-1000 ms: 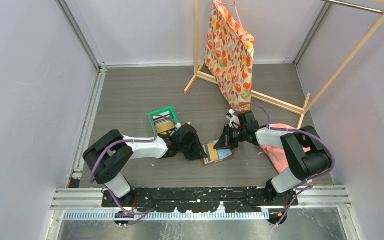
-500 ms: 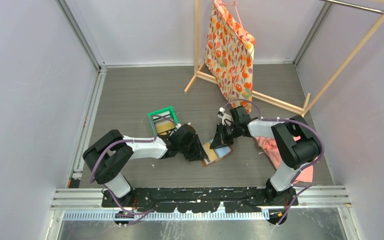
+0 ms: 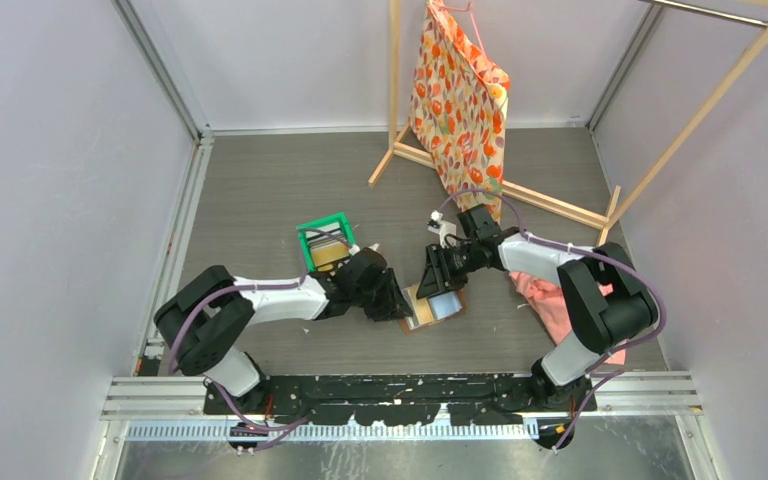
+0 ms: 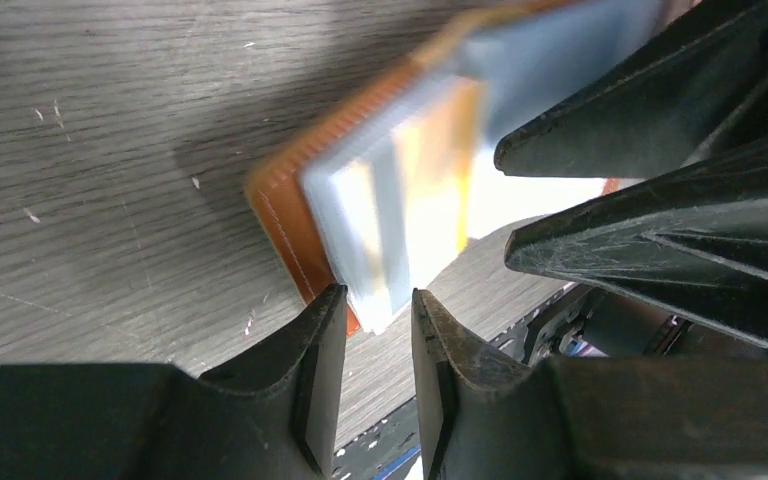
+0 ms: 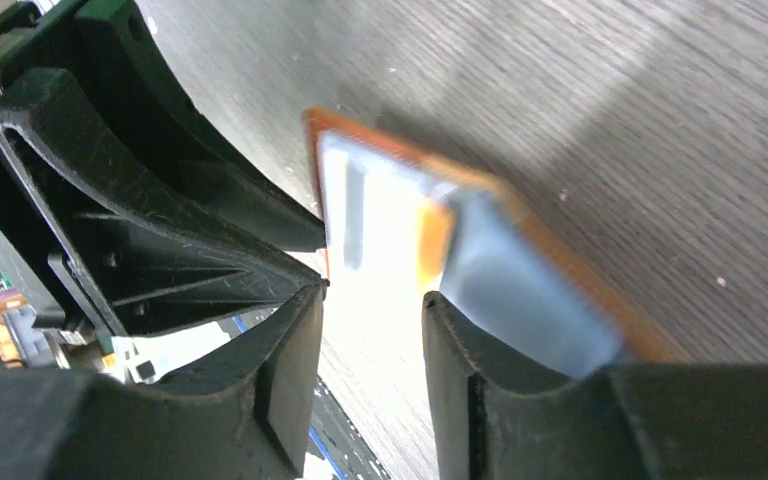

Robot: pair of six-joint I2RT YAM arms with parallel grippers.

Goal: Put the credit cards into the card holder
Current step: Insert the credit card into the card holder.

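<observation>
- Between the two arms, mid-counter (image 3: 280,190), we see the card holder (image 3: 430,305) lying open, with a tan card (image 4: 435,170) tucked into its slots.
- Left jaws stand part open at the holder's corner. Right jaws stand open and empty.
- More cards (image 3: 330,255) sit in the green bin (image 3: 322,222), so we judge most of the work is left.

1. I'm looking down on a grey wood-grain table (image 3: 260,200).
2. Lying on it: a square green plastic bin (image 3: 320,221), an open brown leather card holder (image 3: 430,306) and a crumpled pink cloth (image 3: 550,303).
3. A pale wooden rack frame (image 3: 560,207) stands at the far right.
</observation>
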